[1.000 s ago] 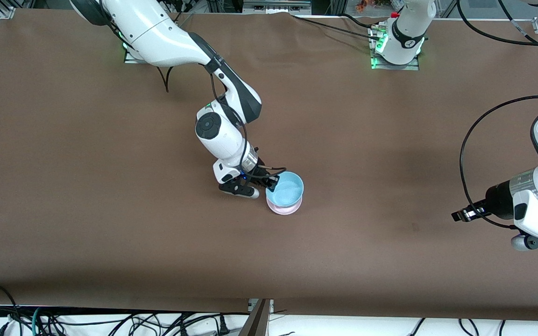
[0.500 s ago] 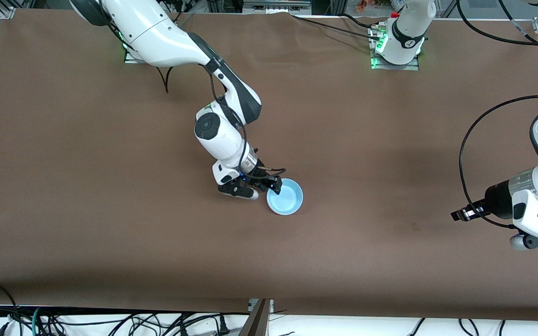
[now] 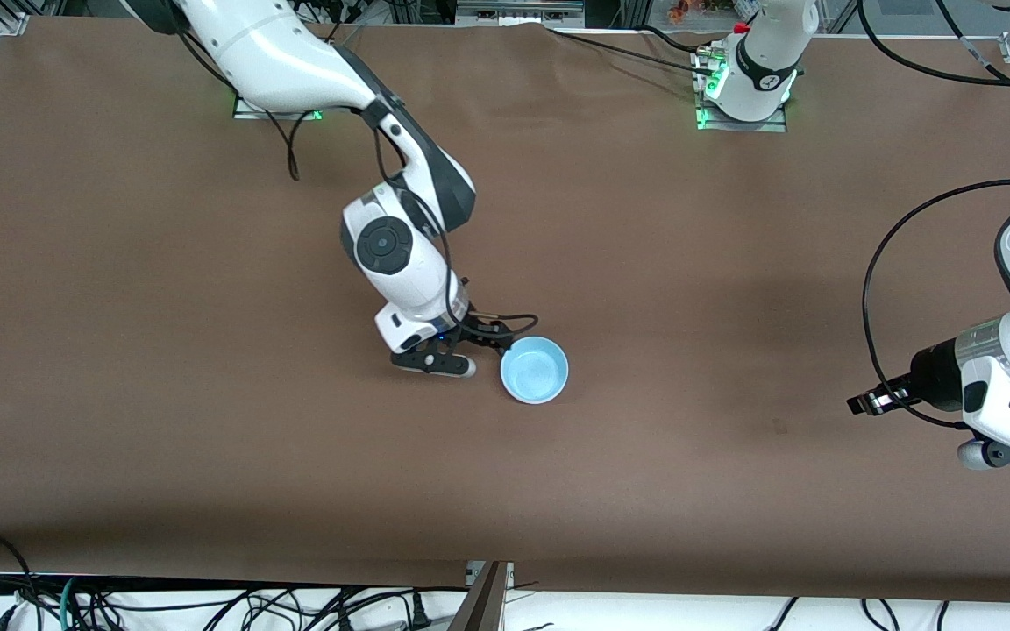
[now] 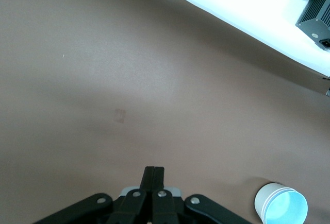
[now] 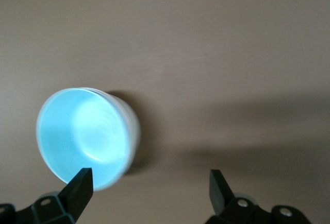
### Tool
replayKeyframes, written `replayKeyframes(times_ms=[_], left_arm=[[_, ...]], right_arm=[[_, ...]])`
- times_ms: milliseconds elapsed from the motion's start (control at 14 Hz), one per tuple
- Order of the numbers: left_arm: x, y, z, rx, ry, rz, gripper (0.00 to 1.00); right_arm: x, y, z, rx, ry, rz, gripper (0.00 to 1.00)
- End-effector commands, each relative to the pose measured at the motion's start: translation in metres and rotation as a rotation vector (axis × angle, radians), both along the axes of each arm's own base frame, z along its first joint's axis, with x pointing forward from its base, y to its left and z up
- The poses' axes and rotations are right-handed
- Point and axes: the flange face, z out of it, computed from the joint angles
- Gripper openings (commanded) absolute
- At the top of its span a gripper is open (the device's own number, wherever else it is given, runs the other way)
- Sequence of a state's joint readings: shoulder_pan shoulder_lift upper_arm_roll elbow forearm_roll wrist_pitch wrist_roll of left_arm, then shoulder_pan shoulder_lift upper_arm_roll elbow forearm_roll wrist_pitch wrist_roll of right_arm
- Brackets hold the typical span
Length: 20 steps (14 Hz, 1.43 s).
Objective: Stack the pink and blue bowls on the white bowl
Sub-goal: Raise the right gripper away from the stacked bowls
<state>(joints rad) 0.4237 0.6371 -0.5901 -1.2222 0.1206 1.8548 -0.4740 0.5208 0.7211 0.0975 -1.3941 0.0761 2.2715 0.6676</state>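
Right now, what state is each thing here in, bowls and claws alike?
blue bowl: upright, nested on top of the stack, released.
white bowl: at the bottom, only its side shows.
right gripper: open, beside the stack.
left gripper: shut, waiting over the table's end.
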Motion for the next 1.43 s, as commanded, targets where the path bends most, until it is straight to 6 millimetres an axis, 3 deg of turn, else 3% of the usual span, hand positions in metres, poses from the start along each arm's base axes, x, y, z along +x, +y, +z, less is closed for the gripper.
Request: replayKeyframes(times_ms=[0, 214, 643, 857, 1000, 1071, 1214, 1357], left_arm=[[-0.007, 0.004, 0.007, 0.013, -0.004, -0.017, 0.00], [-0.007, 0.004, 0.007, 0.013, -0.004, -0.017, 0.00], [-0.009, 0.005, 0.005, 0.085, -0.001, -0.034, 0.00], [-0.021, 0.001, 0.009, 0.215, -0.005, -0.081, 0.00], [-0.034, -0.006, 0.019, 0.268, -0.007, -0.101, 0.00], [-0.044, -0.012, 0.030, 0.290, -0.014, -0.119, 0.00], [-0.068, -0.002, 0.049, 0.340, -0.001, -0.193, 0.00], [-0.092, -0.001, 0.064, 0.373, 0.015, -0.260, 0.00]], right_arm=[[0.004, -0.045, 0.042, -0.086, 0.062, 0.161, 1.00], [0.017, -0.113, 0.076, -0.181, 0.119, 0.247, 1.00], [0.014, -0.241, 0.171, -0.237, 0.214, 0.381, 1.00], [-0.006, -0.283, 0.210, -0.235, 0.308, 0.338, 1.00], [-0.018, -0.290, 0.242, -0.234, 0.290, 0.334, 1.00], [-0.026, -0.305, 0.262, -0.224, 0.281, 0.317, 1.00], [-0.039, -0.342, 0.305, -0.220, 0.222, 0.273, 1.00], [-0.056, -0.360, 0.335, -0.211, 0.176, 0.255, 1.00]])
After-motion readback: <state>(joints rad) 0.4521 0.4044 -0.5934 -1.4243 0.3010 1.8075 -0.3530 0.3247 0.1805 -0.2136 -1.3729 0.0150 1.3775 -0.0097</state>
